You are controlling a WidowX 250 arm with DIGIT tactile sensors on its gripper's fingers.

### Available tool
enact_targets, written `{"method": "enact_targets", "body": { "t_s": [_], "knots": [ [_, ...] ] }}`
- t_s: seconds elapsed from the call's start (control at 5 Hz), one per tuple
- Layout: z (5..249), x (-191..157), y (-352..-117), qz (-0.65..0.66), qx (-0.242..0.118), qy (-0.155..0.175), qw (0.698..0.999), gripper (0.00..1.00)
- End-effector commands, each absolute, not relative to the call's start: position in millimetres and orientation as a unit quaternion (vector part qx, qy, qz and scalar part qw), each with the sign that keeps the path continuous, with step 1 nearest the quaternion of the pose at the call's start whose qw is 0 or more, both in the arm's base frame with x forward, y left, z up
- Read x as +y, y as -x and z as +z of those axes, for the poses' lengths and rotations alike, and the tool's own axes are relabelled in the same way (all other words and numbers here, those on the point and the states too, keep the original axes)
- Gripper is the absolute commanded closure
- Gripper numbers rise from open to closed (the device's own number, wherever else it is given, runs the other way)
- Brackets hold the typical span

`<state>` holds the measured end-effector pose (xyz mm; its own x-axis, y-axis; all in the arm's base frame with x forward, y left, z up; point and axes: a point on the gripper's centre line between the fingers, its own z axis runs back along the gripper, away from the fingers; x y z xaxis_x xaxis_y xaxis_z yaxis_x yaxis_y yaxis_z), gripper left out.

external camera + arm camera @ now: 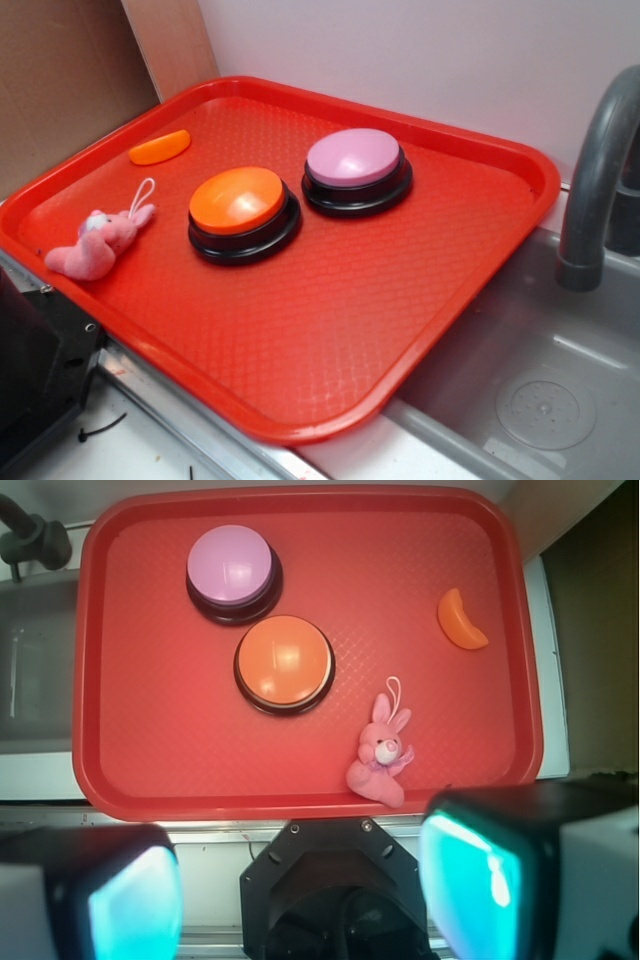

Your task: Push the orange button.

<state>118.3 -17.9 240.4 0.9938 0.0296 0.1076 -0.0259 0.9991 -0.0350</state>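
Red tray (420,330) fills your view, sitting partly over a grey sink (560,400) with its faucet (595,190) at the right. Your orange button (238,201) sits near the tray's middle, with the lilac button (354,158) just beside it, farther back and to the right. Left of them lie a pink plush bunny (92,245) and a small orange piece (160,147). From the wrist view, your gripper (300,885) hangs off the tray's near edge, fingers (470,875) spread wide, holding nothing.
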Motion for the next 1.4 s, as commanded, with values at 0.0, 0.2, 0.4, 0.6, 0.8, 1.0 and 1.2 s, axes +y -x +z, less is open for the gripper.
{"method": "enact_targets", "body": {
  "t_s": [0.0, 0.2, 0.4, 0.6, 0.8, 1.0, 1.2],
  "knots": [
    [240, -18, -118, 0.014, -0.054, 0.017, 0.998, 0.00],
    [190, -55, -168, -0.015, -0.066, -0.008, 0.998, 0.00],
    [146, -55, -200, -0.035, -0.088, 0.010, 0.995, 0.00],
    [102, -47, -213, -0.017, -0.083, 0.020, 0.996, 0.00],
    [65, -37, -211, -0.022, -0.050, 0.011, 0.998, 0.00],
    [55, -27, -213, -0.014, -0.035, 0.013, 0.999, 0.00],
    [53, -22, -212, -0.014, -0.021, 0.018, 1.000, 0.00]
  ]
}}
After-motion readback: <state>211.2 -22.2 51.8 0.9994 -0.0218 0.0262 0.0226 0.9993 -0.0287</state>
